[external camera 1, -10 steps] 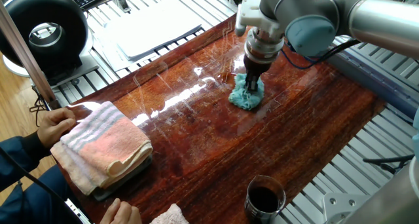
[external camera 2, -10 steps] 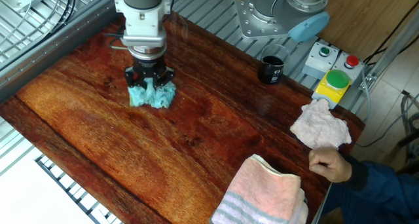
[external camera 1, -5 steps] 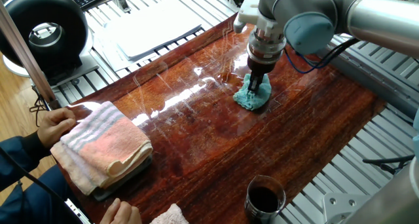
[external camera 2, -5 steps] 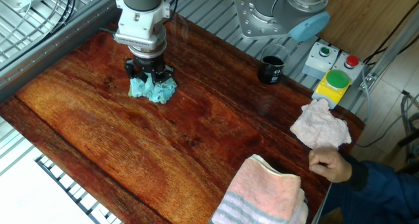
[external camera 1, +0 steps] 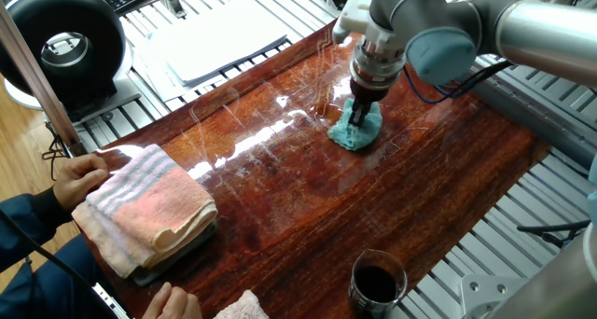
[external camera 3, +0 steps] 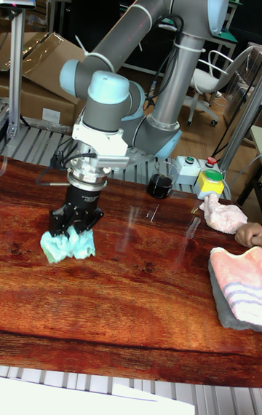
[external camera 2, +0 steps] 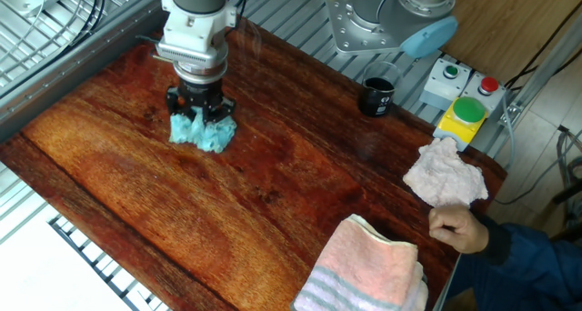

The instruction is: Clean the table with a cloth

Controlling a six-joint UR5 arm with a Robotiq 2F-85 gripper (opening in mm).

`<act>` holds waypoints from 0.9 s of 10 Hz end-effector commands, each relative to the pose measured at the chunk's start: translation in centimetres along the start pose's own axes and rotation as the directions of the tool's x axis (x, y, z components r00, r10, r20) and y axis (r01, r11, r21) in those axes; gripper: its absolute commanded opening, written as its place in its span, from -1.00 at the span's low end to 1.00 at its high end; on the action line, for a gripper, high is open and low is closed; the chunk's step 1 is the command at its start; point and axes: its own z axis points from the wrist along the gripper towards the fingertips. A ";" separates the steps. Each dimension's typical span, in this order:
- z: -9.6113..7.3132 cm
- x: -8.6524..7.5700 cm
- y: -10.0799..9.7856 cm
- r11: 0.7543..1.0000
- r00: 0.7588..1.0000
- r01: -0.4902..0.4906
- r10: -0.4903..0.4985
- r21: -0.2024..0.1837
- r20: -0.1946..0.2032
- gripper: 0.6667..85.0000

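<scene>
no text, label or number can be read on anything here.

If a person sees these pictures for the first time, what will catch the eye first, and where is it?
First comes the gripper pressing the teal cloth onto the glossy table, toward its far end from the person. Next, the pink-and-grey striped towel lies at the person's end, with a small pinkish-white cloth beside it and a dark cup at the table's edge.
</scene>
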 end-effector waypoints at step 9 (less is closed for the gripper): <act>-1.7 -2.3 -1.0 0.988 0.996 0.070 -0.063 -0.136 0.055 -0.99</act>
